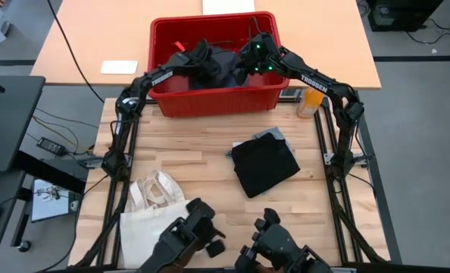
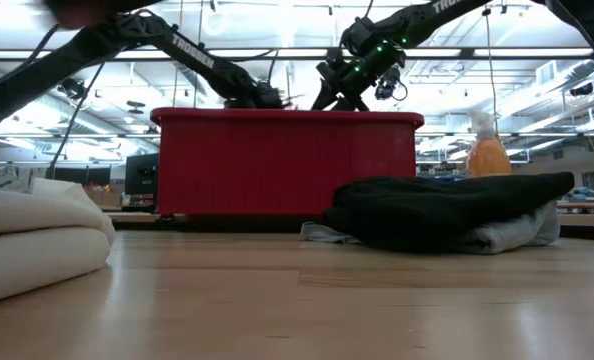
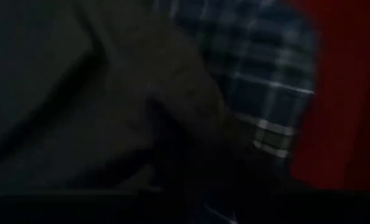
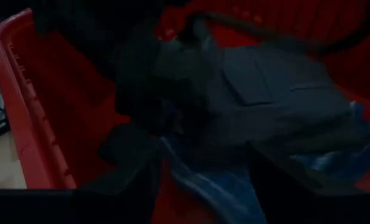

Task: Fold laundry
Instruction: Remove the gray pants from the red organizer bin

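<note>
**Both claws reaching into the red bin**

The left gripper (image 1: 202,57) and right gripper (image 1: 249,62) are dipping into the red plastic bin (image 1: 210,102) at the far edge; the right one's jaws stand apart; whether the left is open or closed, I cannot tell.

High view: a folded black garment (image 1: 264,164) is lying on the wooden table (image 1: 195,144), right of a cream canvas tote (image 1: 153,212).

Low view: the black garment (image 2: 447,205) is resting on a light grey piece (image 2: 512,232).

Left wrist view: a blue-and-white plaid piece (image 3: 260,74) is sitting beside dark cloth (image 3: 110,93).

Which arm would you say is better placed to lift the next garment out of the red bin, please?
Probably the left. Its gripper is down among the dark garments in the red bin, cloth filling its wrist view, while the right gripper sits higher above them. Only the right gripper's jaws are visible, standing apart.
</note>
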You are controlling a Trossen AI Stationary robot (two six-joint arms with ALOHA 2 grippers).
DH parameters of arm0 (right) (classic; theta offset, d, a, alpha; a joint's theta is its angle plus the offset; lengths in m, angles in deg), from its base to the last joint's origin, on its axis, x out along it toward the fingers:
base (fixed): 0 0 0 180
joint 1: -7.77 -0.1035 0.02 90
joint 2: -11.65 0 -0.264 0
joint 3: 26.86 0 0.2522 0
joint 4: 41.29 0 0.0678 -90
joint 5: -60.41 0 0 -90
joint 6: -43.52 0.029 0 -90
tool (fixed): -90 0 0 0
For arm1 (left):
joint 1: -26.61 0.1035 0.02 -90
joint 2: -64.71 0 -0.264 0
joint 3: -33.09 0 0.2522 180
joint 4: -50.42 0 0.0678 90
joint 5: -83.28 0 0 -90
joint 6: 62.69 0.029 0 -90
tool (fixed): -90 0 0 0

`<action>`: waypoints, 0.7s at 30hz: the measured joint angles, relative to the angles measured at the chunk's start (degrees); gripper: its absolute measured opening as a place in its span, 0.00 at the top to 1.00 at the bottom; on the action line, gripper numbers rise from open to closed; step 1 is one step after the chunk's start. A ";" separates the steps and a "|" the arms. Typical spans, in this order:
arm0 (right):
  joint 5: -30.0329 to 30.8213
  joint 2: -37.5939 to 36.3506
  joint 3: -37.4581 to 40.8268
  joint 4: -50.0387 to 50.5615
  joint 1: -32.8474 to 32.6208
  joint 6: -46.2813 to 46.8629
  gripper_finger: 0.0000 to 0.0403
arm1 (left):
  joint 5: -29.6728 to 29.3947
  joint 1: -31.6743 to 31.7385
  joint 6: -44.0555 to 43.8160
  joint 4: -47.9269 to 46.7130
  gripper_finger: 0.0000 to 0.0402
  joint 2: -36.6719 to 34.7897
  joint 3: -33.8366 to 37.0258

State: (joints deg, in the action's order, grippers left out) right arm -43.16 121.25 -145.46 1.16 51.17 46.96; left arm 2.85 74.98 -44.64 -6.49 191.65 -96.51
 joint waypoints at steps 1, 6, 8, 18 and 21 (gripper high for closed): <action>0.02 0.00 0.01 0.25 0.02 0.00 0.41 | 0.45 -0.48 -1.60 3.70 0.74 0.00 0.00; 0.05 -0.03 -0.01 1.52 1.01 0.02 0.41 | 0.98 -1.91 -8.01 14.74 0.81 -0.40 -0.06; 0.06 -0.08 0.01 2.45 1.78 0.37 0.41 | 1.01 -1.82 -11.32 13.88 0.82 -1.16 -0.04; -4.74 -0.11 -0.01 3.44 6.60 5.62 0.41 | 13.68 7.71 -29.04 3.74 0.65 -4.92 -0.02; -5.67 -0.11 -0.02 3.17 7.42 5.66 0.41 | 19.59 12.77 -36.96 6.36 0.55 -4.42 -0.07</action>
State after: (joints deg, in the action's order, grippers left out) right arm -48.83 121.14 -145.48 4.33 58.59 52.62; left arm 22.44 87.75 -81.59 -0.13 187.22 -96.57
